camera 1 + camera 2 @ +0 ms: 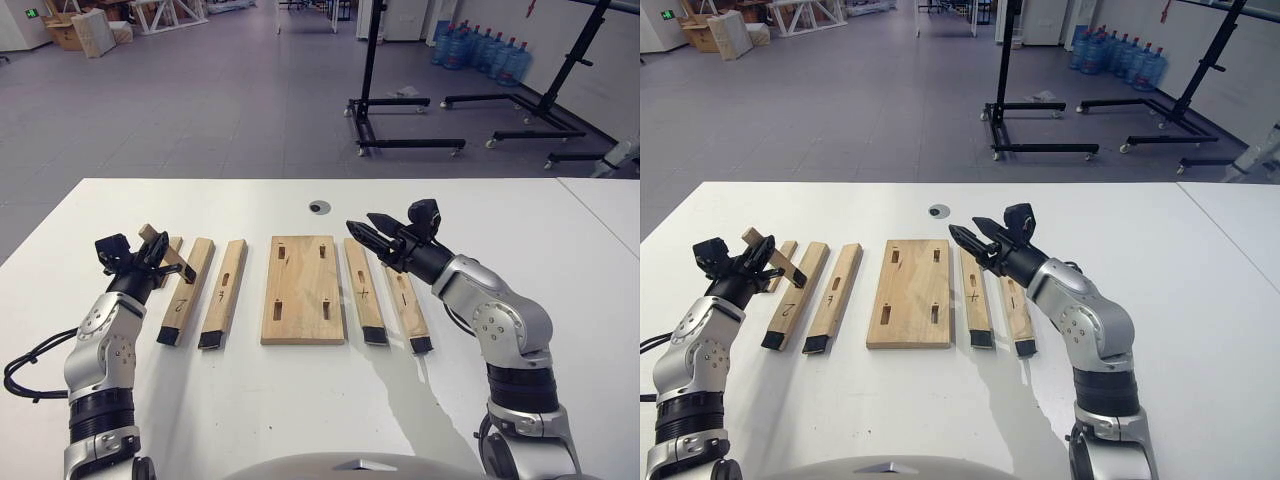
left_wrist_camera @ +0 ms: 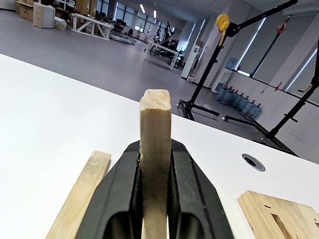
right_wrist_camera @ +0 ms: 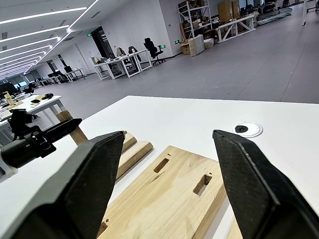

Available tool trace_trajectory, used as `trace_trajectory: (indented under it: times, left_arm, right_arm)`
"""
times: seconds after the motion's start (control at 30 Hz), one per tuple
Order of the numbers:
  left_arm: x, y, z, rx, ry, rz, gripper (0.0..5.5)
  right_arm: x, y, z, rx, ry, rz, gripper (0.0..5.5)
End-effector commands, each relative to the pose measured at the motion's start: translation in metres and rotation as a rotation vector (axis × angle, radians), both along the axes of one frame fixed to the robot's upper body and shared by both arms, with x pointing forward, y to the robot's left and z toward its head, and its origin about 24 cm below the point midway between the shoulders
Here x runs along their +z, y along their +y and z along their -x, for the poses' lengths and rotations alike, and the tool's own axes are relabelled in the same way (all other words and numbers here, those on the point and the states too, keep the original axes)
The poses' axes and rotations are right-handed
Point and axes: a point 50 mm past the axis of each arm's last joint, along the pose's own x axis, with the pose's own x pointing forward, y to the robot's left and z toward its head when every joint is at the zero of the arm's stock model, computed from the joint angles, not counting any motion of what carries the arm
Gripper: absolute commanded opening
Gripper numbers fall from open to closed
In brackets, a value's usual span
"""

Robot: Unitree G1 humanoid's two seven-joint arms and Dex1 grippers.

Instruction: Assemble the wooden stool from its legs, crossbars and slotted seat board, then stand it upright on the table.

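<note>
Pale, square-cut wood lies in a row on the white table. At far left, the left gripper clamps a short crossbar, held tilted. Just to its right lie two flat legs, then the rectangular slotted seat board. Right of the board, the right gripper hovers, fingers spread, over two black-tipped legs.

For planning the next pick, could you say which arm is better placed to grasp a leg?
Likely right: the right gripper hangs open above two legs; the left gripper holds a crossbar.
</note>
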Motion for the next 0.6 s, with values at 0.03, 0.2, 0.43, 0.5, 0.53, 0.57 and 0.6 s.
trace_trajectory:
  times: [0.03,0.2,0.43,0.5,0.53,0.57,0.6]
  left_arm:
    - [0.004,0.000,-0.002,0.005,-0.009,-0.024,0.39]
    - [0.010,0.003,0.001,0.026,-0.021,-0.036,0.39]
    - [0.003,0.003,0.005,0.028,-0.001,-0.043,0.39]
    - [-0.002,0.003,0.007,0.029,0.012,-0.039,0.39]
    - [-0.004,0.002,0.007,0.028,0.017,-0.039,0.39]
    - [-0.007,0.002,0.006,0.028,0.022,-0.039,0.39]
    - [-0.009,0.002,0.005,0.028,0.027,-0.040,0.39]
  right_arm:
    - [0.004,0.001,-0.002,0.005,-0.012,0.011,3.25]
    - [0.004,0.002,-0.003,0.006,-0.013,0.011,3.25]
    - [0.003,0.004,-0.002,0.010,-0.012,0.011,3.25]
    - [0.003,0.004,-0.002,0.011,-0.012,0.011,3.25]
    - [0.004,0.004,-0.002,0.012,-0.012,0.011,3.25]
    - [0.003,0.004,-0.002,0.012,-0.012,0.011,3.25]
    - [0.004,0.004,-0.003,0.012,-0.012,0.012,3.25]
